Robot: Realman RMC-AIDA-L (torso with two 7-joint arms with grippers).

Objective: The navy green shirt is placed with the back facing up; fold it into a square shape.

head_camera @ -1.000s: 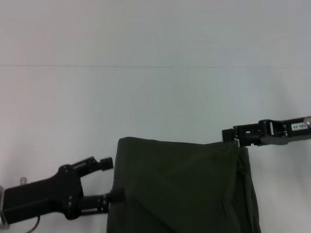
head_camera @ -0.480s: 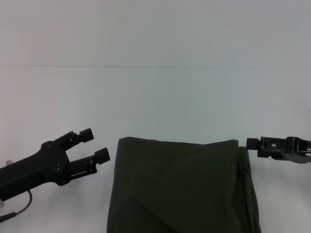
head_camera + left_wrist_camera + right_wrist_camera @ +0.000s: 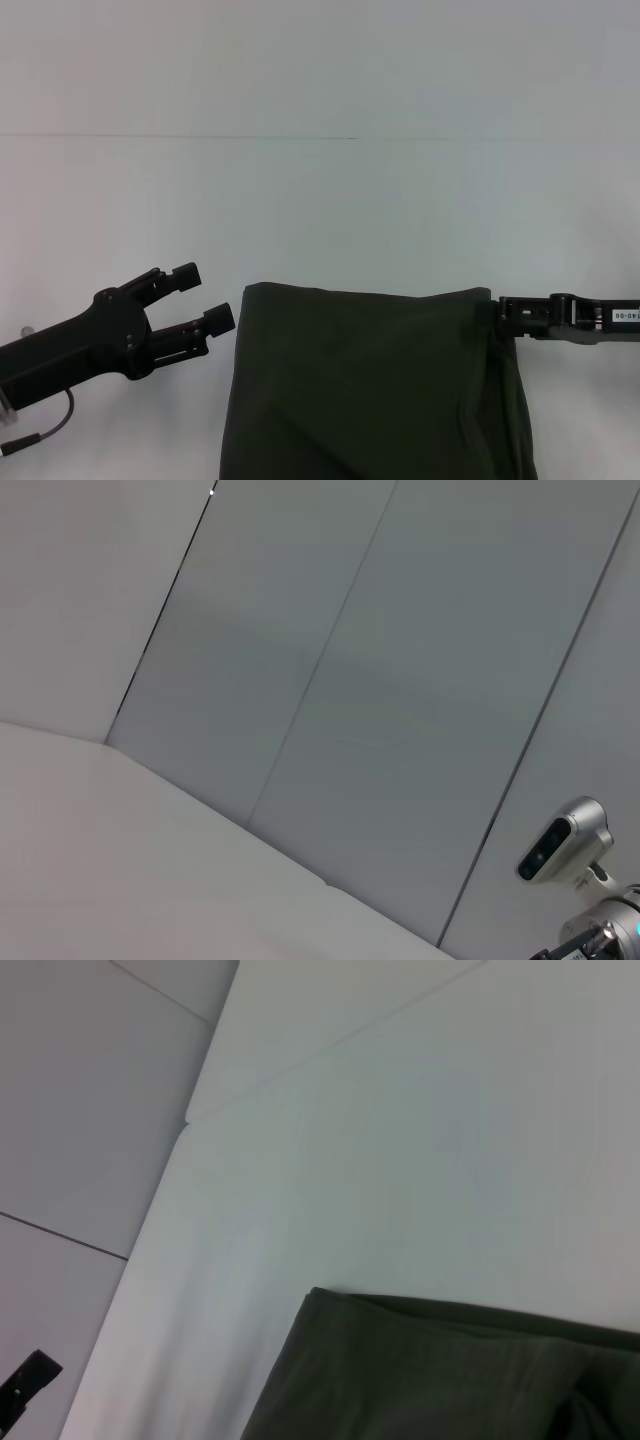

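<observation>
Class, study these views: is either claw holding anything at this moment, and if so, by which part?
The left claw is open beside the navy green shirt, holding nothing. The right claw sits at the shirt's far right corner; whether it grips that corner cannot be told.

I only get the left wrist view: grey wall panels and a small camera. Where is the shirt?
Observer: The head view shows the navy green shirt lying folded on the white table, with no lettering showing.
Operator: Is the left end effector holding it?
Observer: No. The left end effector is open beside the shirt's left edge, clear of the cloth.
Operator: And the other arm?
Observer: The right end effector is at the shirt's far right corner.
</observation>
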